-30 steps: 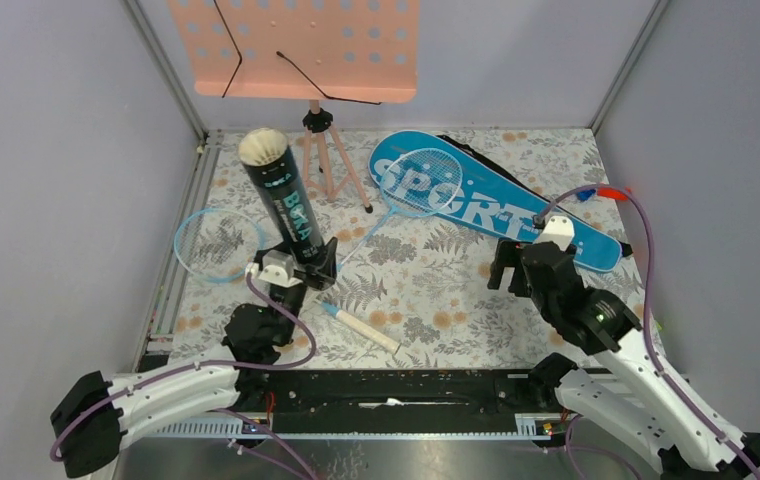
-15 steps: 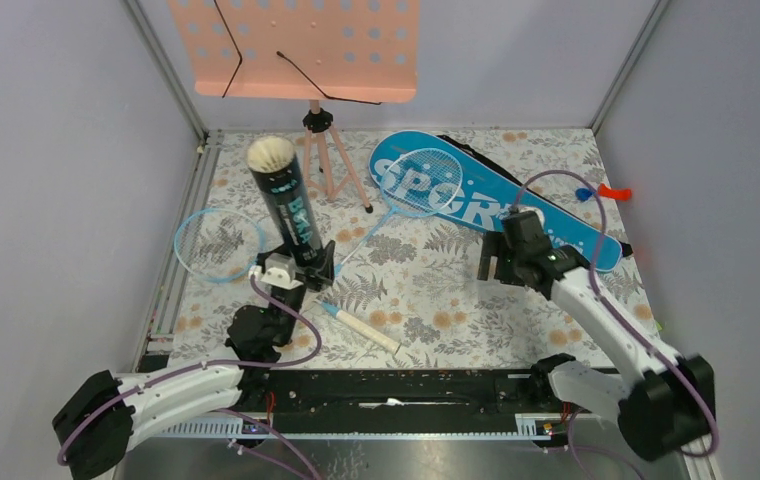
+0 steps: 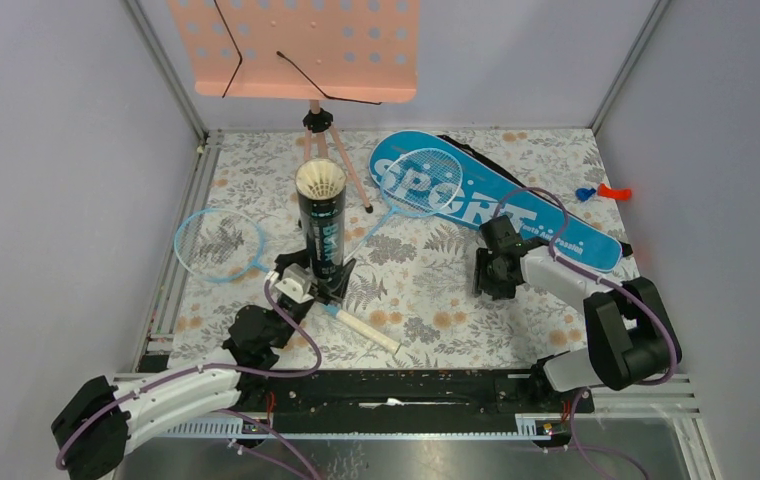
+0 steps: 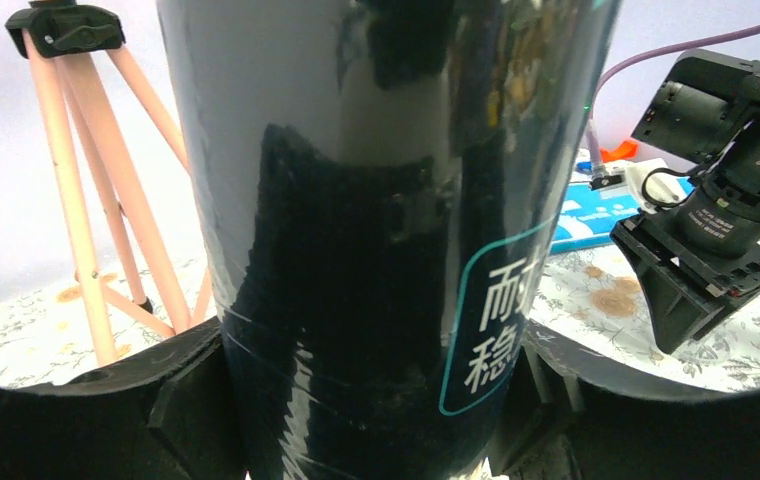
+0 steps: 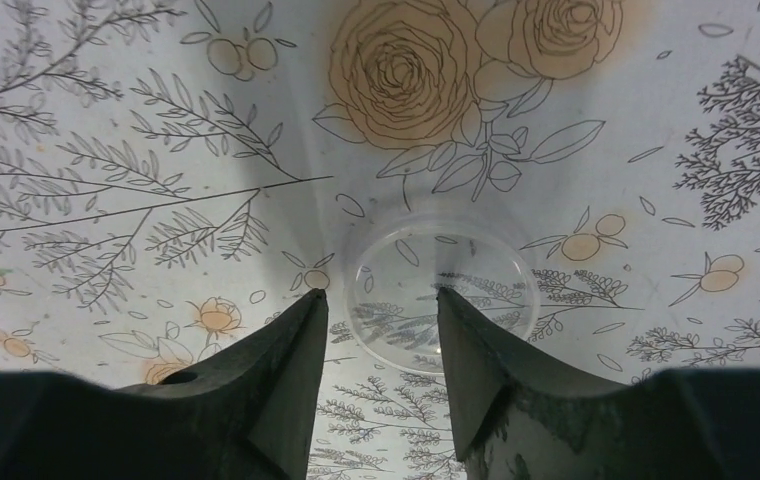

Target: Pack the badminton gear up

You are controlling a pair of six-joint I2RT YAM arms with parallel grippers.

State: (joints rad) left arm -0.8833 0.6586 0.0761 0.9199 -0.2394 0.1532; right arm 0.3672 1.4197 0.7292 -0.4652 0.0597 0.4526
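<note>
The black lettered tube (image 3: 322,232) stands nearly upright with white shuttlecocks (image 3: 320,182) showing in its open top. My left gripper (image 3: 318,290) is shut on its lower part; the tube (image 4: 376,230) fills the left wrist view. One light-blue racket (image 3: 218,243) lies at the left, its pale handle (image 3: 364,331) near the tube's base. The other racket (image 3: 426,180) rests on the blue "SPORT" bag (image 3: 501,205). My right gripper (image 3: 491,285) points down at the table, its jaws (image 5: 381,300) apart over the left edge of a clear round lid (image 5: 476,270) lying flat.
A peach perforated music stand (image 3: 296,45) on a tripod (image 3: 334,165) stands at the back, its legs (image 4: 86,200) just behind the tube. Small red and blue pieces (image 3: 601,192) sit by the right wall. A floral cloth (image 3: 426,290) covers the table.
The left arm has tipped the tube from leaning to nearly upright and shifted it right. The right arm swung down to the table and its jaws narrowed over the clear lid.
</note>
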